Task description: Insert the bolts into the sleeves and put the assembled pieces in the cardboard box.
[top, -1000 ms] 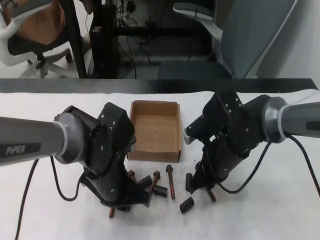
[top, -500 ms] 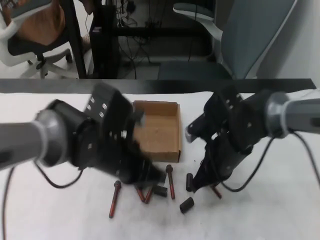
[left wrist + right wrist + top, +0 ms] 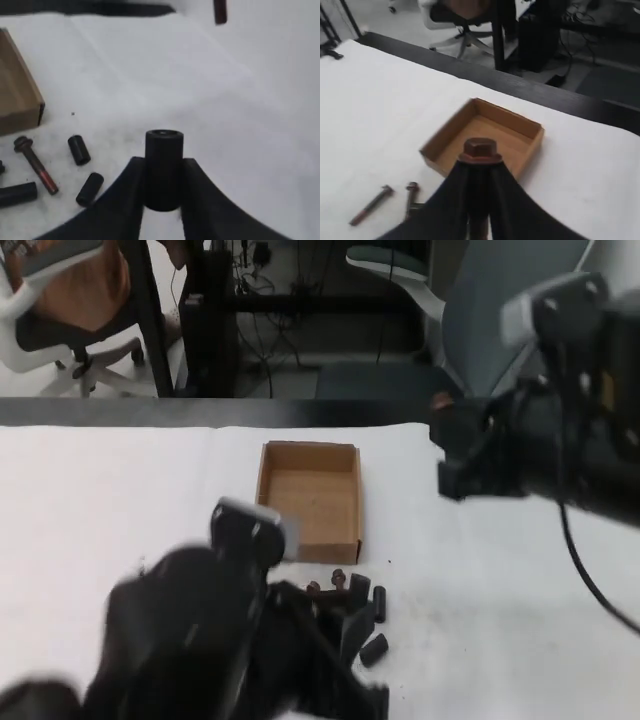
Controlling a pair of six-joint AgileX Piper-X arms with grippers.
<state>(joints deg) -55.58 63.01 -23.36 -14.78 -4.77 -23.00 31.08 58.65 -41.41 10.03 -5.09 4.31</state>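
My left gripper (image 3: 164, 166) is shut on a black sleeve (image 3: 164, 150), which stands upright between the fingers above the white bench. My right gripper (image 3: 480, 169) is shut on a reddish bolt (image 3: 480, 149), hex head toward the camera, held high to the right of the cardboard box (image 3: 487, 130). In the high view the right arm (image 3: 540, 440) is raised at the right, and the left arm (image 3: 200, 640) is a blurred mass at the near edge. The open box (image 3: 310, 498) sits mid-bench and looks empty. Loose bolts (image 3: 34, 162) and sleeves (image 3: 79, 149) lie in front of it.
More loose parts lie on the white cloth: a sleeve (image 3: 373, 648) near the left arm, and two bolts (image 3: 371, 205) in front of the box. Office chairs (image 3: 480, 310) and desk legs stand beyond the bench's dark far edge.
Both arms have lifted off the parts pile. The left came up toward the camera with a sleeve. The right rose up and to the right with a bolt.
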